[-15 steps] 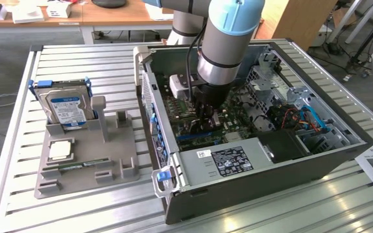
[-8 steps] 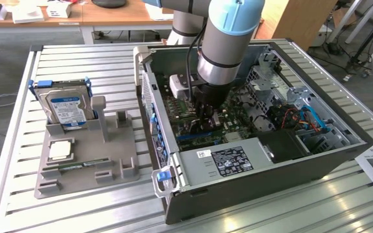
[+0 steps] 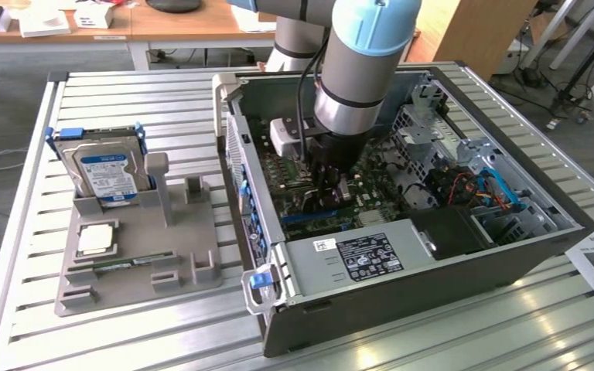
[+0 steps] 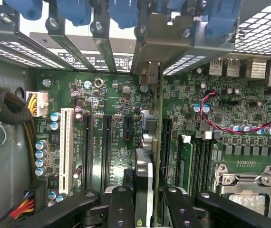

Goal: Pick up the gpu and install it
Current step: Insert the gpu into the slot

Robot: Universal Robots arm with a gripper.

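Wrist view showed the gripper [image 4: 144,199] closed on the gpu [image 4: 157,142], the card standing on edge between its black fingers [image 4: 121,209] over the green motherboard [image 4: 102,99], its metal bracket toward twelve o'clock at the case's rear slots. From the exterior view, the arm reached down into the open computer case [image 3: 401,301]; a hard drive [image 3: 106,174] stood in the grey holder [image 3: 142,255] at nine o'clock of the case.
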